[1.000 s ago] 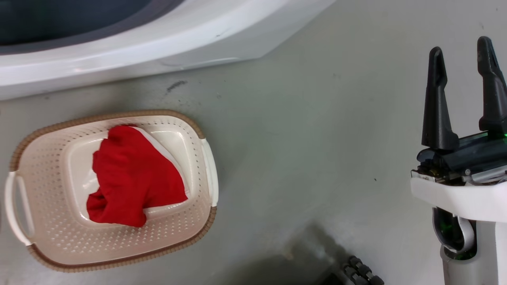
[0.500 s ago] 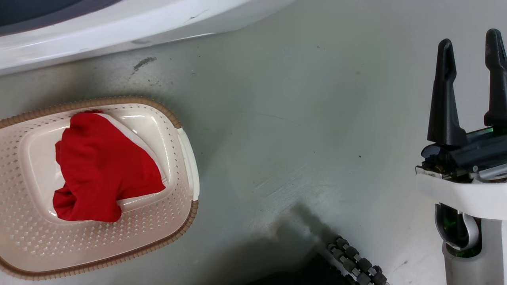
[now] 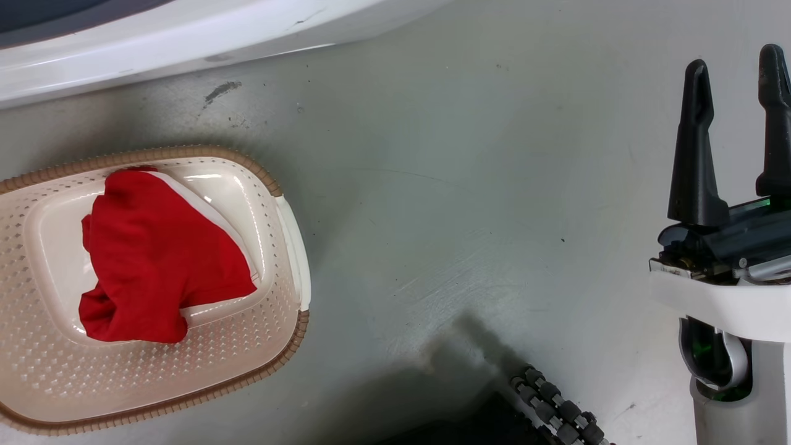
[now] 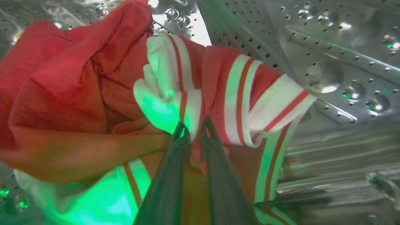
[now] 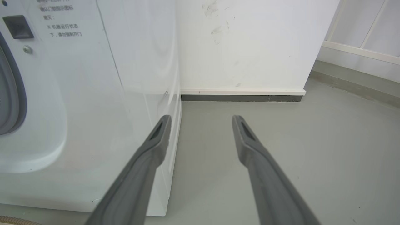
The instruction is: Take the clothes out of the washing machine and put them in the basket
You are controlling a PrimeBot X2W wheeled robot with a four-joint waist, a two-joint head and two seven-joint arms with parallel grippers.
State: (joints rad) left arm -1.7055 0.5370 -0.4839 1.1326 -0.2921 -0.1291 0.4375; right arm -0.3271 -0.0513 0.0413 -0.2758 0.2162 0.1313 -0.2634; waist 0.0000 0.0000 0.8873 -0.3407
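Observation:
A plain red garment (image 3: 154, 259) lies bunched in the cream basket (image 3: 290, 346), which stands on the floor at the left of the head view. Above it runs the white front of the washing machine (image 3: 185, 37). Inside the perforated steel drum (image 4: 328, 47), my left gripper (image 4: 195, 128) is shut on a fold of the red garment with white stripes (image 4: 237, 93), whose red bulk spreads to the left. My right gripper (image 3: 735, 59) hangs open and holds nothing at the right edge, well away from the basket. Its fingers (image 5: 201, 118) point along the floor beside the washing machine (image 5: 78, 93).
Grey floor stretches between the basket and my right arm. A dark roller wheel (image 3: 550, 408) of my base shows at the bottom. A white wall (image 5: 250, 47) with a dark skirting strip stands behind the machine's right side.
The head camera has shifted, so the basket and machine front now sit further left and higher in the picture. The right gripper stays open; the garment in the basket lies as before.

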